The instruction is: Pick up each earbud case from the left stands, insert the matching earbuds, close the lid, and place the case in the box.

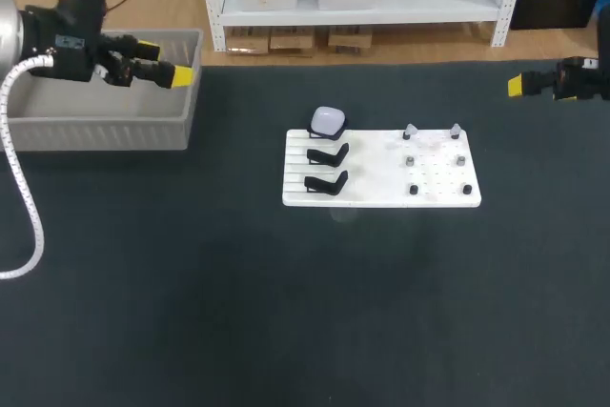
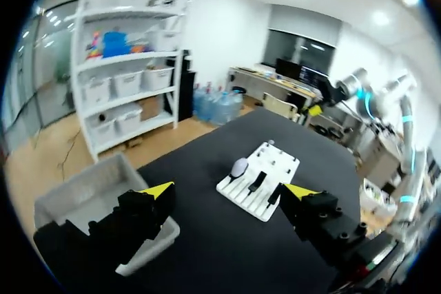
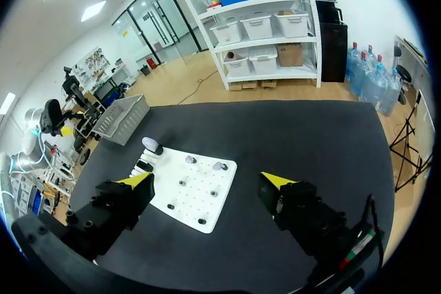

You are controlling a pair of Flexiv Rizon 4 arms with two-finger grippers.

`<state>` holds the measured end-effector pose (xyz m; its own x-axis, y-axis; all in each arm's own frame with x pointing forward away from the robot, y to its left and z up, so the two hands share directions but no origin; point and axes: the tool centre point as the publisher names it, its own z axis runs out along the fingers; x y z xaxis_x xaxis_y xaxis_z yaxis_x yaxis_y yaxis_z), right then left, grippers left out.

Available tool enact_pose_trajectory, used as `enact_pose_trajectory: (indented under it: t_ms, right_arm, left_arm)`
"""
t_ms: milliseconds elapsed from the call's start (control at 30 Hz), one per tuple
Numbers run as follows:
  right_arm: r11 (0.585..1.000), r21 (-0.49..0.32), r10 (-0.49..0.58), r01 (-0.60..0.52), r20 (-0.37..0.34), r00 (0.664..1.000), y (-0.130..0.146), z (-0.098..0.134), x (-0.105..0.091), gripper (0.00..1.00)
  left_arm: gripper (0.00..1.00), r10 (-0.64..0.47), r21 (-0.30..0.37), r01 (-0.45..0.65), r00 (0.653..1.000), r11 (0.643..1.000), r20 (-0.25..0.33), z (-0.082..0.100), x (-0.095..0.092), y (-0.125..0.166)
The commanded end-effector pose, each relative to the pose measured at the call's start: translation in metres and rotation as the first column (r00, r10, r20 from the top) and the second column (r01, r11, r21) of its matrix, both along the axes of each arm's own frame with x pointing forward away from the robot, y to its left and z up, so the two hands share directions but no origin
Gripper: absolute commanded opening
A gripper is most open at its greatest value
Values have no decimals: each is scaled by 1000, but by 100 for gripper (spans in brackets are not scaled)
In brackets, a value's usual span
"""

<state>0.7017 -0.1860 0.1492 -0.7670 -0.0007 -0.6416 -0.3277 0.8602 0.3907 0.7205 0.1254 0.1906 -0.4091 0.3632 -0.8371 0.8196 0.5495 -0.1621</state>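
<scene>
With left claw (image 1: pixel 163 61) apart and empty above the box (image 1: pixel 57 131) and right claw (image 3: pixel 207 180) apart at the worktop (image 1: pixel 286 331) edge, I have free approach to the 1 earbud case (image 1: pixel 328 121) on the white board (image 1: pixel 381 195).

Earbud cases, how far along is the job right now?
Done, apparently: two empty stands, though I can't see their cases in the box. In hand: nothing; the left tool hangs open over the box, the right tool open, off to the right. Left: the last case on its stand, plus two earbuds on the pegs.
</scene>
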Motion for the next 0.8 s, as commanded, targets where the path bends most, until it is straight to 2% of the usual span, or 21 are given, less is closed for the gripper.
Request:
enact_pose_trajectory:
  t_ms: [33, 133, 467, 600, 667, 700, 800]
  right_arm:
    - [1000, -2, -1, 1, 0, 1000, 0, 0, 0, 100]
    - [1000, -2, -1, 1, 0, 1000, 0, 0, 0, 100]
    - [1000, -2, -1, 1, 0, 1000, 0, 0, 0, 100]
    - [1000, -2, -1, 1, 0, 1000, 0, 0, 0, 100]
    - [1000, -2, -1, 1, 0, 1000, 0, 0, 0, 100]
    - [1000, -2, -1, 1, 0, 1000, 0, 0, 0, 100]
    - [1000, -2, -1, 1, 0, 1000, 0, 0, 0, 100]
  left_arm:
    - [100, -363, 38, 361, 930, 932, 59, -14, 14, -12]
    - [100, -438, 79, 433, 896, 898, 77, -23, 16, -21]
    - [100, -551, 140, 535, 827, 833, 115, -55, 32, -48]
    - [100, -567, 141, 552, 817, 822, 103, -68, 39, -55]
    - [100, -578, 142, 565, 813, 813, 76, -74, 42, -57]
    - [100, -582, 137, 571, 811, 809, 57, -76, 43, -58]
    - [100, -582, 137, 571, 811, 809, 57, -76, 43, -58]
